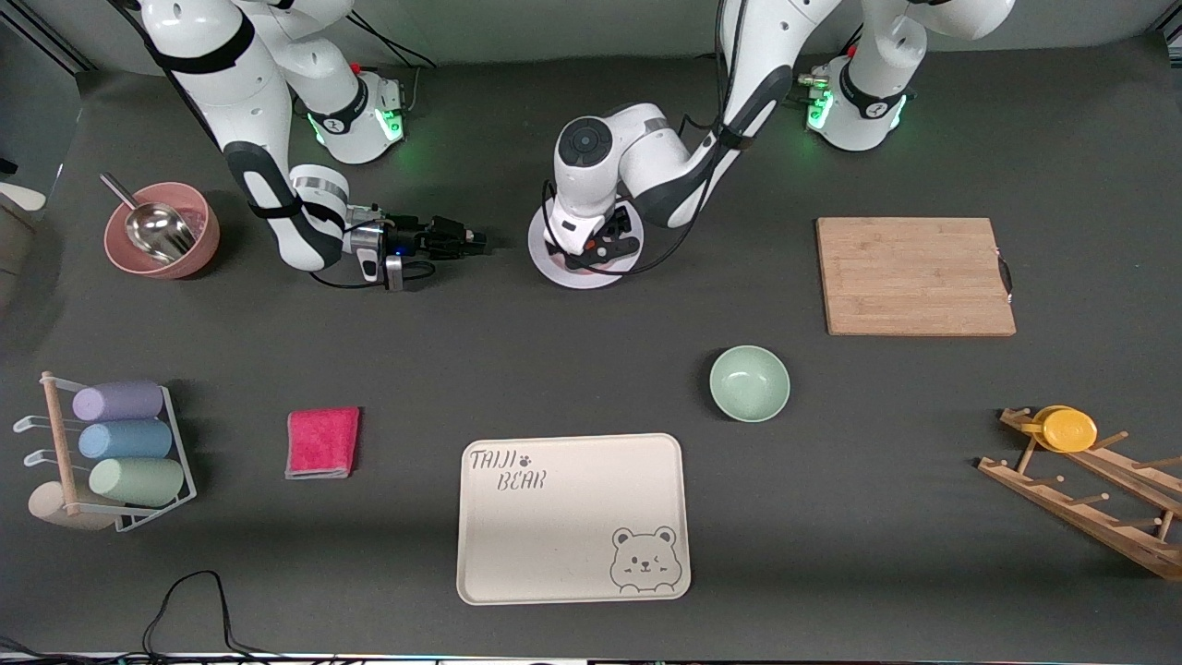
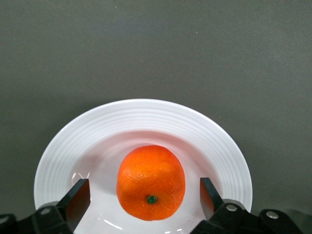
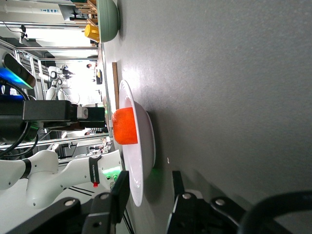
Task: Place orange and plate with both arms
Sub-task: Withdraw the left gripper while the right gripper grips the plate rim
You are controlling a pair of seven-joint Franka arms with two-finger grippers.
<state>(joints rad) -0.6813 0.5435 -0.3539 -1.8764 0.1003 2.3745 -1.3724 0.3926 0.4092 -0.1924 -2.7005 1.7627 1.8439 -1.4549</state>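
The white plate (image 1: 563, 275) lies on the table near the robots' bases, about midway between them. The orange (image 2: 151, 180) rests in its middle, stem dimple up; in the front view the left hand hides it. My left gripper (image 1: 600, 247) hangs low over the plate and is open (image 2: 145, 195), one finger on each side of the orange, neither touching it. My right gripper (image 1: 478, 242) lies low beside the plate, on the right arm's side, just short of the rim. It is open (image 3: 149, 180), and the plate's edge (image 3: 141, 146) lines up with the gap.
A pink bowl with a metal scoop (image 1: 162, 240) stands toward the right arm's end and a wooden cutting board (image 1: 914, 275) toward the left arm's end. Nearer the camera are a green bowl (image 1: 749, 382), a bear tray (image 1: 572, 517), a pink cloth (image 1: 322, 441) and two racks.
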